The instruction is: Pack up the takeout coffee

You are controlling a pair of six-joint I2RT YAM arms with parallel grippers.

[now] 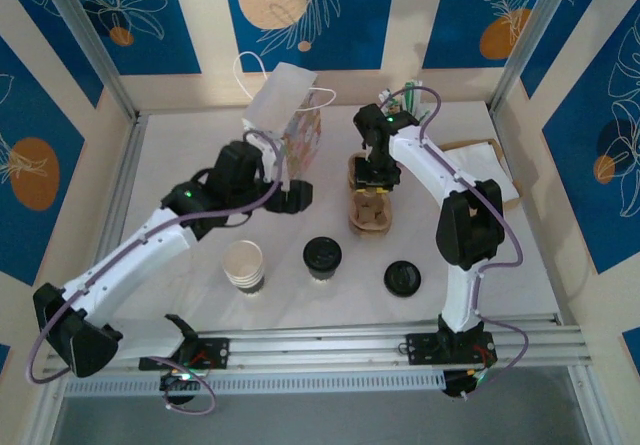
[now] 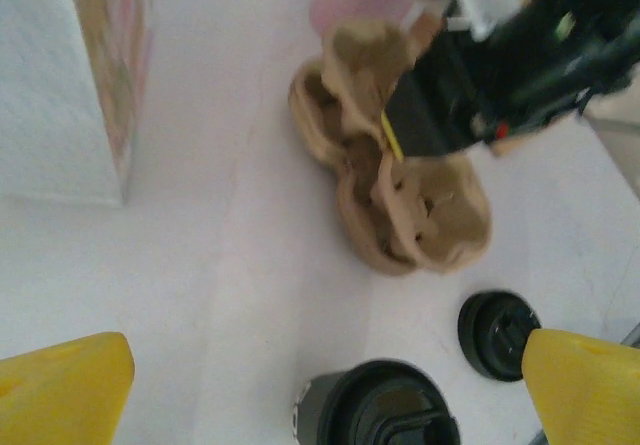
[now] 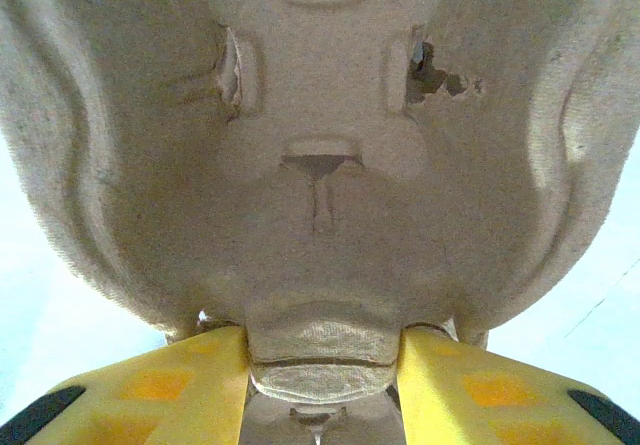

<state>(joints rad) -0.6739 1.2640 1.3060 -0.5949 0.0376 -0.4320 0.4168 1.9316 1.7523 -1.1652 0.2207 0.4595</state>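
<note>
**Op:** Takeout coffee: where is it, and is it held?

**Tech:** Not held. Check your L gripper first: jaws spread wide, nothing between them. In the L wrist view the yellow fingertips sit at the two lower corners of the frame. The coffee's black lid shows at the bottom edge, lower down on the table. From above, the L gripper hangs just beside the white paper bag. The coffee stands apart from it, nearer the arm bases.

**Op:** R gripper?

**Tech:** R gripper is clamped on the cup carrier. In the R wrist view the yellow fingers pinch the carrier's centre rib from both sides, pulp touching each one.

**Op:** Layout around the coffee?

**Tech:** The coffee is upright with its lid on, at centre-front. The stack of lidless cups is near on its left. A loose black lid lies to its right, not touching. The carrier lies behind the coffee, toward the back wall. A flat cardboard piece lies far right, partly behind your R arm.
</note>
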